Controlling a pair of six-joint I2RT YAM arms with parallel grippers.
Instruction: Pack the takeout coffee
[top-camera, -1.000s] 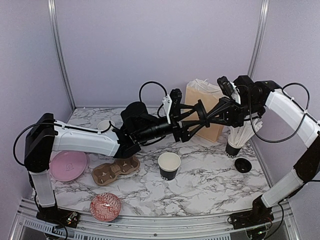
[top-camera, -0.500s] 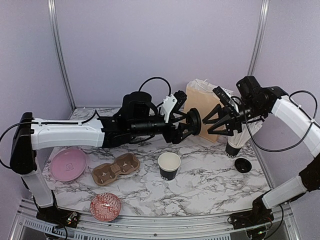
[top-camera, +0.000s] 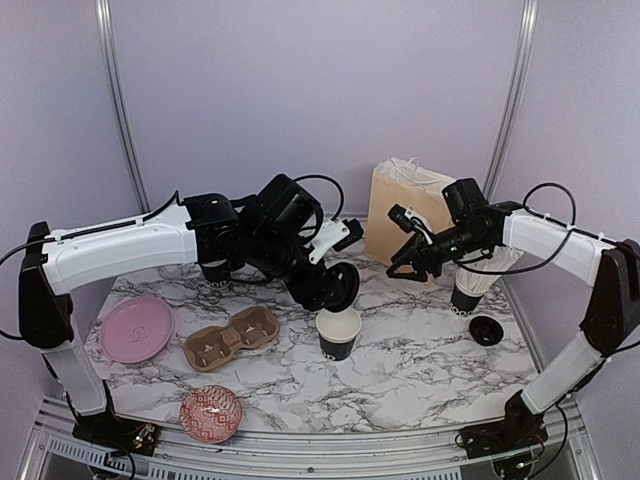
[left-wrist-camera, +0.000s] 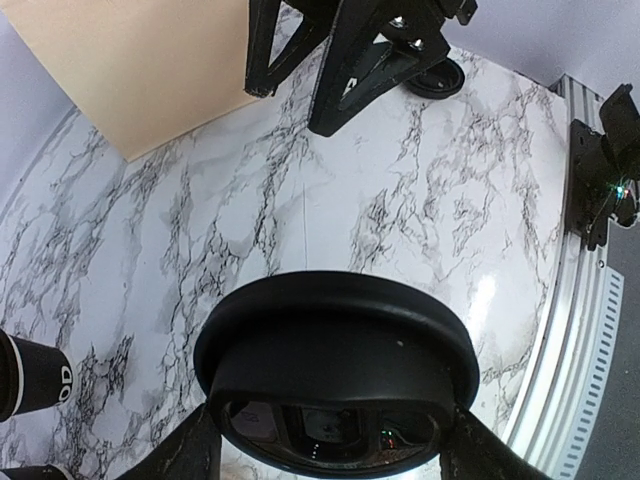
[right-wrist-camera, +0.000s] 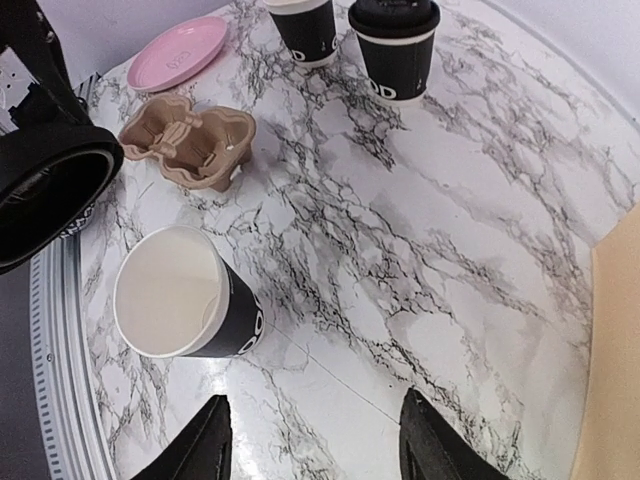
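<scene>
- From above, the left arm (top-camera: 120, 250) mostly hides the lidded cup (right-wrist-camera: 395, 50) and second cup (right-wrist-camera: 305, 30) at back left. The right wrist cam shows both, the second cut off at the frame top.
- Left gripper (top-camera: 335, 285) clamps a lid (left-wrist-camera: 335, 340); its fingers (left-wrist-camera: 190, 455) barely show at the frame bottom.
- Right gripper (right-wrist-camera: 320, 445) gapes, nothing in it.
- Open cup (top-camera: 338, 332) stands mid-table, close to that lid.
</scene>
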